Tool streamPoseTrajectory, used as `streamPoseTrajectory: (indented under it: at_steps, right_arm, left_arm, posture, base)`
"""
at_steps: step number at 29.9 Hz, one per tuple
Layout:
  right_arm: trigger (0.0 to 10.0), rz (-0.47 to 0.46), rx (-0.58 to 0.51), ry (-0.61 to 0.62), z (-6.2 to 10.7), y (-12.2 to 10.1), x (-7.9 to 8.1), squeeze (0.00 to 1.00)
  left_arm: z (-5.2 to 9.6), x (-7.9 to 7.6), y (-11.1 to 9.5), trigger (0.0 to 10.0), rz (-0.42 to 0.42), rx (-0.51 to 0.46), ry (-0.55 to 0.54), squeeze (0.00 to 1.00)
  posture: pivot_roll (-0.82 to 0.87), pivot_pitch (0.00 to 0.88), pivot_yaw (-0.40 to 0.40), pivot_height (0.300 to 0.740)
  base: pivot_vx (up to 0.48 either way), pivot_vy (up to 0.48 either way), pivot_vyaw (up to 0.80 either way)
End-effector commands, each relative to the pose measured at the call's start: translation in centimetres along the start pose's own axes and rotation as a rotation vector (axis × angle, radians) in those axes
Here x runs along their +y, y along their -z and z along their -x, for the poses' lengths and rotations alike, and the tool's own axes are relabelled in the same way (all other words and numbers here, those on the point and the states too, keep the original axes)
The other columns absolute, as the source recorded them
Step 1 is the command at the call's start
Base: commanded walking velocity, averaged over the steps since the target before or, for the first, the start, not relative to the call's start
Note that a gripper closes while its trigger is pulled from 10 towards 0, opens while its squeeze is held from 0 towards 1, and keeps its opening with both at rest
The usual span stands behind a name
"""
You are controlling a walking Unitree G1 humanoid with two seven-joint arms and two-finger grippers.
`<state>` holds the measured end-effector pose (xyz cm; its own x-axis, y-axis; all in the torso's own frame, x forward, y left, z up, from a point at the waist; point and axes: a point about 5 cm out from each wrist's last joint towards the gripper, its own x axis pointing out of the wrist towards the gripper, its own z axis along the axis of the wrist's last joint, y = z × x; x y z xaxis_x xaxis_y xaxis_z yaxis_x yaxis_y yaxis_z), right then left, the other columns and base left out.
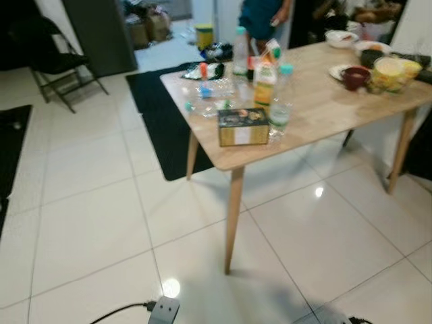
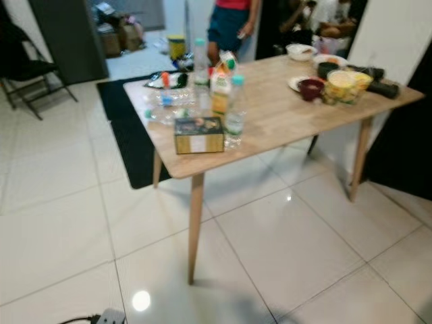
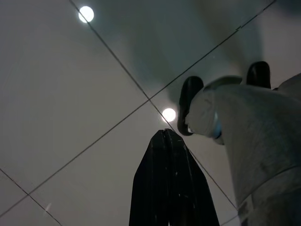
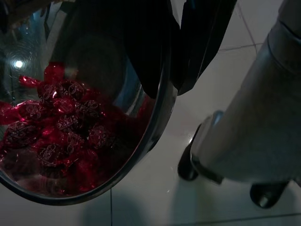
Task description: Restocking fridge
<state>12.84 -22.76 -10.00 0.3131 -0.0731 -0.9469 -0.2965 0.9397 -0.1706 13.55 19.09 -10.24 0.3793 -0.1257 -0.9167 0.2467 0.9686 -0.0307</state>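
My right gripper [image 4: 173, 56] hangs low over the tiled floor, shut on the rim of a shiny metal bowl [image 4: 159, 123] holding several red foil-wrapped sweets [image 4: 61, 127]; one finger is inside the rim and one outside. My left gripper [image 3: 164, 135] points down at the floor, its black fingers pressed together on nothing. Ahead stands a wooden table [image 1: 324, 108]. On its near corner are a dark and gold box [image 1: 243, 127], a clear water bottle [image 1: 281, 101], an orange juice bottle [image 1: 264, 82] and a tall bottle [image 1: 240, 52].
Bowls and dishes [image 1: 385, 71] crowd the table's far right end. A person [image 1: 260, 17] stands behind the table. A black rug [image 1: 162, 128] lies under its left side, a folding chair [image 1: 61, 67] stands at back left, and a power strip [image 1: 163, 310] lies by my feet.
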Motion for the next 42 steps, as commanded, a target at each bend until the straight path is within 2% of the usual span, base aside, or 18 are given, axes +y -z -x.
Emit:
streamPoseTrajectory:
  at_steps: [1,42]
  right_arm:
    - [10.0,-0.011,-0.005,0.001,0.02,0.1,-0.09,0.0]
    - [10.0,0.005,-0.004,-0.016,0.01,0.22,0.14,0.0]
  left_arm:
    - [0.13,0.13,0.92,10.0,-0.012,0.037,-0.001,0.0]
    - [0.15,0.24,0.91,10.0,-0.01,0.028,-0.016,0.0]
  posture:
    - [0.07,0.0,-0.028,0.74]
    - [0.07,0.0,-0.029,0.74]
  base:
    - [0.0,0.0,0.74]
    - [0.0,0.0,0.74]
